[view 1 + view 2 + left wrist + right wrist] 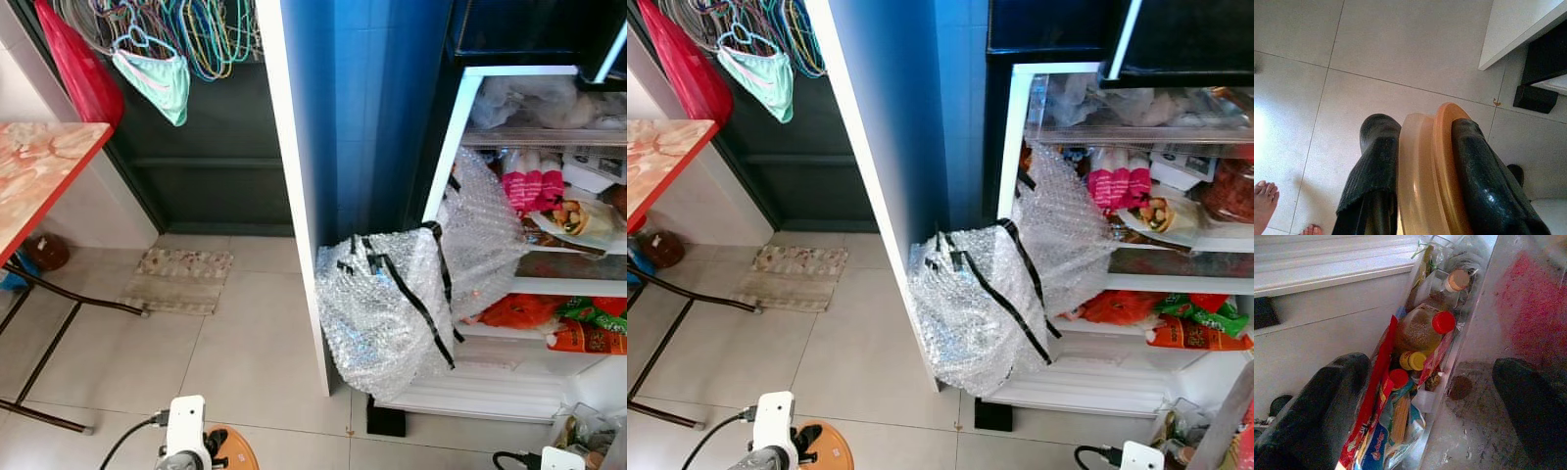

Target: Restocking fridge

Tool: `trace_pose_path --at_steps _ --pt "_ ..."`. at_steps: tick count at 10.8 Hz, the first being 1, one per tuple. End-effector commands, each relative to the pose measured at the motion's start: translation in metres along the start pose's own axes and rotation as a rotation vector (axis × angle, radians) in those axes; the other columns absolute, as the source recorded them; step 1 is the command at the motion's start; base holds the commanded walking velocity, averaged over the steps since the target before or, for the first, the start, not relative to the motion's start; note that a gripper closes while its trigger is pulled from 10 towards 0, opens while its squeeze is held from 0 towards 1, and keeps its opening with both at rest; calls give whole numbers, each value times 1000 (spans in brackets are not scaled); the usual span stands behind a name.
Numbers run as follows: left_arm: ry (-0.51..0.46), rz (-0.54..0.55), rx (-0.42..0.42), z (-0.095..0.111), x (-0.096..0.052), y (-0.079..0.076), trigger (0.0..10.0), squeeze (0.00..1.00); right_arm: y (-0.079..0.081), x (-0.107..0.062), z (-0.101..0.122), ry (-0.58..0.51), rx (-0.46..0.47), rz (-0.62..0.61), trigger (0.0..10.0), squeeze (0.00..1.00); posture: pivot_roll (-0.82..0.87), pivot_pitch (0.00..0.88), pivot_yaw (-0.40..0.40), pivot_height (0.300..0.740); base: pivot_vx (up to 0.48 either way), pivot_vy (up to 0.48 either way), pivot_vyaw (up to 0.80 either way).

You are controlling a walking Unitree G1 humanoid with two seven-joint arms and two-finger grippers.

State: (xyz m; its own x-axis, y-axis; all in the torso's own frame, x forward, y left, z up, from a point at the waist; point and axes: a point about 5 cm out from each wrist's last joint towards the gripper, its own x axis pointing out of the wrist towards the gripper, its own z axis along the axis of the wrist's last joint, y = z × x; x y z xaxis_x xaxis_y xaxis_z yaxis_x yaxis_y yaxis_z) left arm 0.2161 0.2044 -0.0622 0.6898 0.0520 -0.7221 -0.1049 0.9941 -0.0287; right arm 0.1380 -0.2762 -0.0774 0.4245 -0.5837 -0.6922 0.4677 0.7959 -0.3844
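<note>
Your left hand [1420,171] is clamped on the orange lid [1442,166] well above the floor, stiff, light, slick, so hold it by its edge; right hand [1425,406] gapes wide by the fridge [460,127] door rack.

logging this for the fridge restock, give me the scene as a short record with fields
fridge: open, shelves stocked
bubble wrap: large bundle with black tape, spilling from the fridge's lower left
left gripper: shut on orange lidded container, held above the tiled floor
right gripper: open, by the door shelf holding bottles and packets
person: bare toes on the floor
</note>
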Motion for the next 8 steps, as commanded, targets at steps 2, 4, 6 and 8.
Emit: trace_pose_path --at_steps 2,4,6,8 --pt "77 25 5 -20 -5 9 10000 0 -10 0 -9 31 -10 -31 10000 0 -48 131 80 740 0 0 0" --pt "77 26 7 -19 -5 9 10000 0 -21 2 -10 32 -14 -56 10000 0 -54 141 79 740 0 0 0" --pt "77 23 9 -18 -5 9 10000 0 -35 3 -15 38 -7 -97 10000 0 -57 146 79 740 0 0 0" --pt "74 23 11 -17 -4 9 10000 0 -52 3 -23 49 -6 -133 10000 0 -60 158 79 740 0 0 0"
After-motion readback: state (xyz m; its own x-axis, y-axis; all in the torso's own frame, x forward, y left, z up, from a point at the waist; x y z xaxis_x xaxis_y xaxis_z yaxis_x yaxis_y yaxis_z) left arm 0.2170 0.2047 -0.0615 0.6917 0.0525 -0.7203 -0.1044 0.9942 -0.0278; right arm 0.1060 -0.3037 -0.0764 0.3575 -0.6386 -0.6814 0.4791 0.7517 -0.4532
